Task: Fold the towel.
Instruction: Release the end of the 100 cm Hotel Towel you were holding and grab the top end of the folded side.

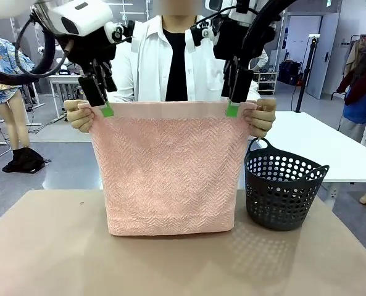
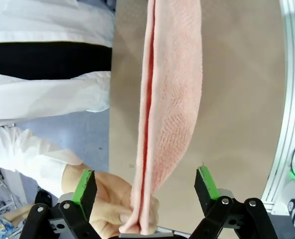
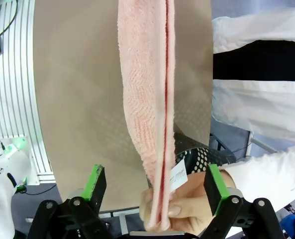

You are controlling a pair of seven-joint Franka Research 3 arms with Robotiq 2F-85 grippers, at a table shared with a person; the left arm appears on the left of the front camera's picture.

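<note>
1. Nearest lies the flat tan counter [image 1: 47,246], bare along its front edge.
2. At the left, the black left tool [image 1: 107,111] with green pads hangs over the upper left corner of the towel. Its jaws stand wide apart, one on each side of the cloth, and have hold of nothing. One of the person's hands [image 1: 79,115] pinches that corner just beside it.
3. In the middle, the light salmon-pink terry towel [image 1: 167,172] with a herringbone weave hangs doubled from its smooth plain band. I cannot tell whether its lower edge touches the counter.
4. At the right, the black right tool [image 1: 232,110] likewise straddles the upper right corner, jaws wide apart and empty. The person's other hand [image 1: 263,117] holds that corner.
5. Farther right a dark grey perforated plastic basket [image 1: 281,197] stands on the counter, near the towel.
6. The step in hand looks like taking over the top corners. Next, each tool should close on both layers just inside the person's fingers, without nipping them.
</note>
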